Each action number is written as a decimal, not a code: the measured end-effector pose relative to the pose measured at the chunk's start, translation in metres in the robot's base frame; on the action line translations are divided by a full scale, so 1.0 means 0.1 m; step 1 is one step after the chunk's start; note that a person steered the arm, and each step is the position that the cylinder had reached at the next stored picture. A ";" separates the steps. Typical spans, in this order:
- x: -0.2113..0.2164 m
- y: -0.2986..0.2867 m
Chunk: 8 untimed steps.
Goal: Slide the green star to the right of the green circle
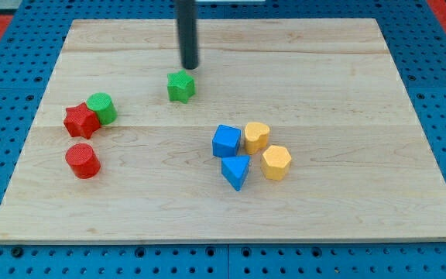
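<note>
The green star (180, 86) lies on the wooden board's upper middle. The green circle (101, 108) lies to its left, touching a red star (80, 121). My tip (190, 67) stands just above the green star in the view, slightly to its right, close to it; I cannot tell whether it touches. The rod rises to the view's top edge.
A red cylinder (82, 160) sits below the red star. A cluster sits right of centre: blue cube (226, 141), blue triangle (236, 171), yellow block (256, 136), yellow hexagon (276, 163). The wooden board (362, 201) rests on a blue perforated table.
</note>
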<state>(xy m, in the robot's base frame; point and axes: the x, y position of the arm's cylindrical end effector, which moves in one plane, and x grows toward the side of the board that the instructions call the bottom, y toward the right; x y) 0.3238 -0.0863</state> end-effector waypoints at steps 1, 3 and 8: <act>0.34 -0.60; -0.11 -1.20; 0.44 -0.14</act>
<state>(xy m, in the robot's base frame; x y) 0.3679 -0.1004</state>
